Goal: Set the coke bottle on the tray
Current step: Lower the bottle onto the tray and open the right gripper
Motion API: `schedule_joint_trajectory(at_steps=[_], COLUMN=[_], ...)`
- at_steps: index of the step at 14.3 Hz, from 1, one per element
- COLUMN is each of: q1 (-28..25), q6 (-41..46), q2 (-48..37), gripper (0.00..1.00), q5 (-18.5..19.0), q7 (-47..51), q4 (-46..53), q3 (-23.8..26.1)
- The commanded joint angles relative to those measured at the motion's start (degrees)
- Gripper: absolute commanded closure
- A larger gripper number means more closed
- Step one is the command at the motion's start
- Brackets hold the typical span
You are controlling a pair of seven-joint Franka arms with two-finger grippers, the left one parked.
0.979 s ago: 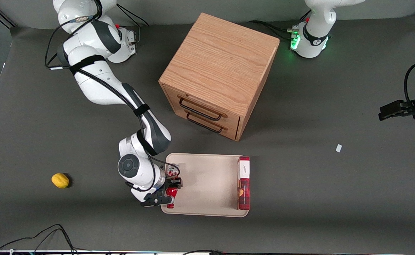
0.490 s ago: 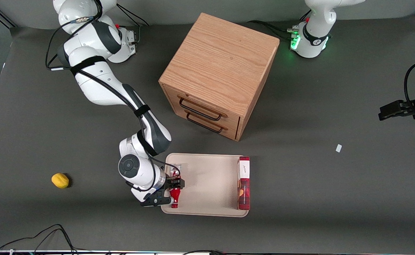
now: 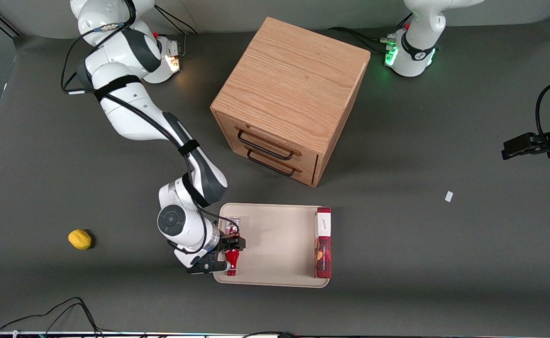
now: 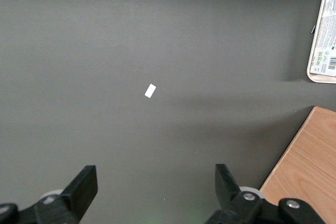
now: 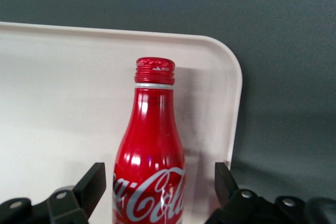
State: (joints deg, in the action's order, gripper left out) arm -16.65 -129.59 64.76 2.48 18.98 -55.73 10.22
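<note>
— What's on the surface (image 3: 420, 244) from my feed, biggest first?

— I see the wooden drawer cabinet (image 3: 289, 101) with its two drawers shut. Nearer the front camera than the cabinet lies the tray (image 3: 275, 244), beige and flat. A red-and-white box (image 3: 323, 242) lies in the tray along the edge toward the parked arm's end.

— And the coke bottle?

— The coke bottle (image 5: 151, 166) lies on its side in the tray, at the edge toward the working arm's end, cap pointing toward the tray's front-camera corner.

— The pincer?

— My pincer (image 3: 230, 248) sits low over the tray around the bottle's body. I read it as spread: both fingers (image 5: 92, 184) stand clear of the bottle with tray showing between. A yellow lemon-like fruit (image 3: 80, 239) sits well apart from the tray, toward the working arm's end.
</note>
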Motion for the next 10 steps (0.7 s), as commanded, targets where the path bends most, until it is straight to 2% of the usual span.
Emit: schedule_joint_trajectory(at_steps=[1,3,5,10], q1=[-0.1,-0.1,0.2,4.1], q6=[-0.3,-0.2,0.0,1.7], q2=[0.4,-0.3,-2.1,-12.7], gripper=[0.00,0.00,0.00,0.00], q5=[-0.5,0.5,3.6,3.9], q7=[0.8,0.6,0.4,-0.3], q4=[1.8,1.8,1.7,-6.0], q3=[0.0,0.0,0.0,0.0])
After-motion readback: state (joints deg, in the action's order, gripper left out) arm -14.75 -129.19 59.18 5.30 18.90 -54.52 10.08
